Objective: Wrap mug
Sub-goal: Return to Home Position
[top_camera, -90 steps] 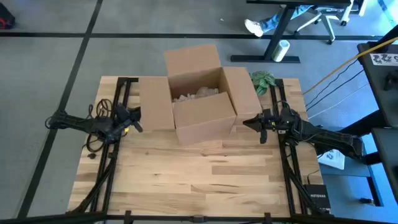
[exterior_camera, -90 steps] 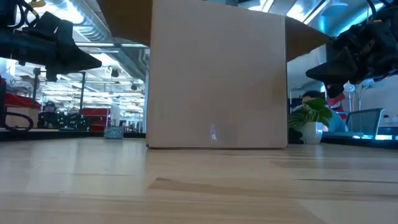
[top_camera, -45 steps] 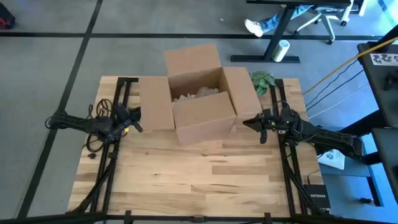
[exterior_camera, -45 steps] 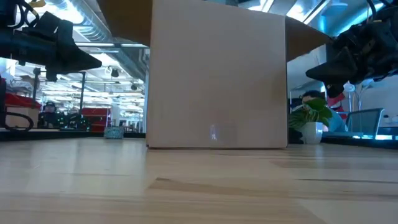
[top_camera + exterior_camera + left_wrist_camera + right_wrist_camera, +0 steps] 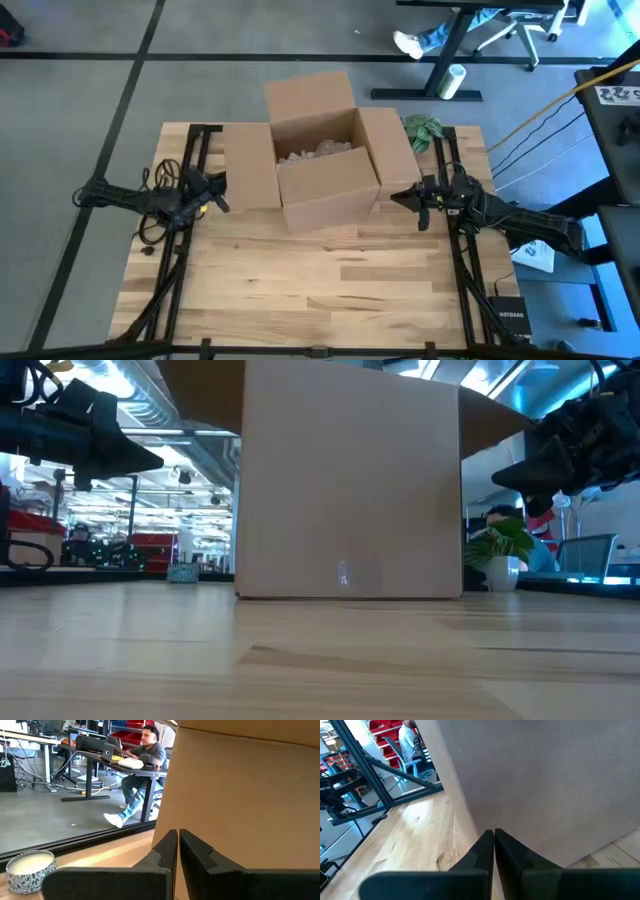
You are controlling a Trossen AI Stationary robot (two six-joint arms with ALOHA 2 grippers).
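The left arm [image 5: 130, 197] is lying low and stretching straight inward from its own side, with the left gripper [image 5: 222, 200] pointing toward the middle. Its two dark fingers [image 5: 167, 851] are pressing together along their length, tips meeting with only a thin seam between them. The right arm [image 5: 520, 218] is mirroring that pose from the opposite side, angling slightly as it is reaching inward, and the right gripper [image 5: 397, 196] is facing the left one, well apart from it. Its fingers [image 5: 482, 851] are likewise closing flat against each other. The left gripper is hanging nearly level, the right one tilted downward.
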